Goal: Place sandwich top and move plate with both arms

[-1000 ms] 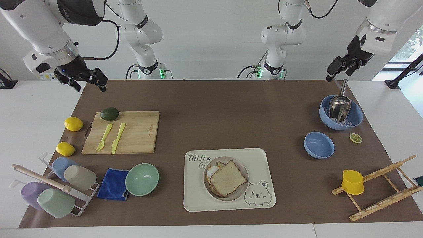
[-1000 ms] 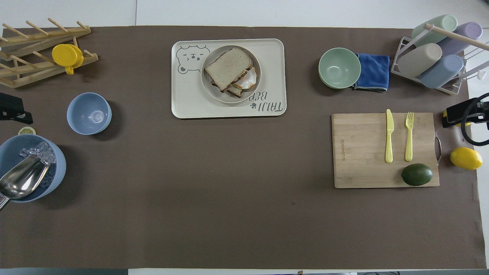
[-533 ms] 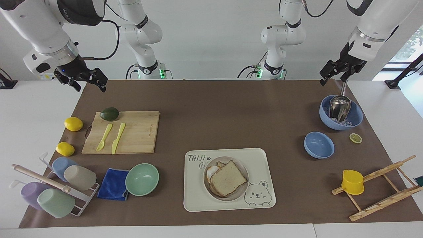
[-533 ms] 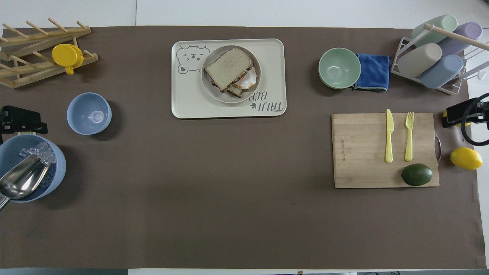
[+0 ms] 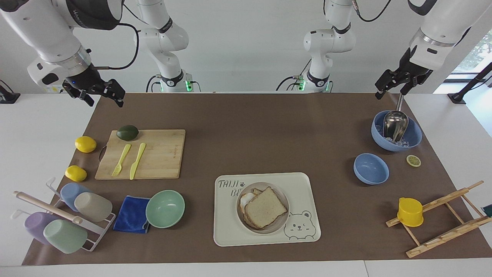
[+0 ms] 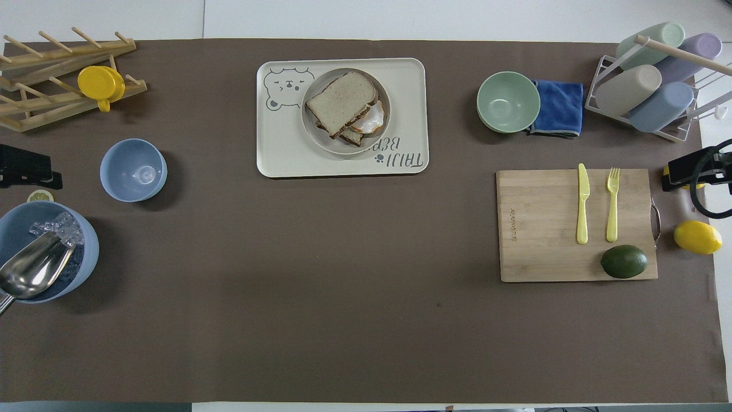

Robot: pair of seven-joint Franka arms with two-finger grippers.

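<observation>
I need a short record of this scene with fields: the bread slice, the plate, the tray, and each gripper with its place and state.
sandwich top: lies on the egg toast, in the plate
plate: on the bear tray, nothing gripping it
bear tray: on the brown mat, beside the green bowl
left gripper: open, empty, in the air near the ice bowl
right gripper: open, empty, in the air near the cutting board

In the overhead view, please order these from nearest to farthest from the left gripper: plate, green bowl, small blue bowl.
From the left gripper:
1. Small blue bowl, at the left arm's end.
2. Plate, on the tray mid-table.
3. Green bowl, toward the right arm's end.
</observation>
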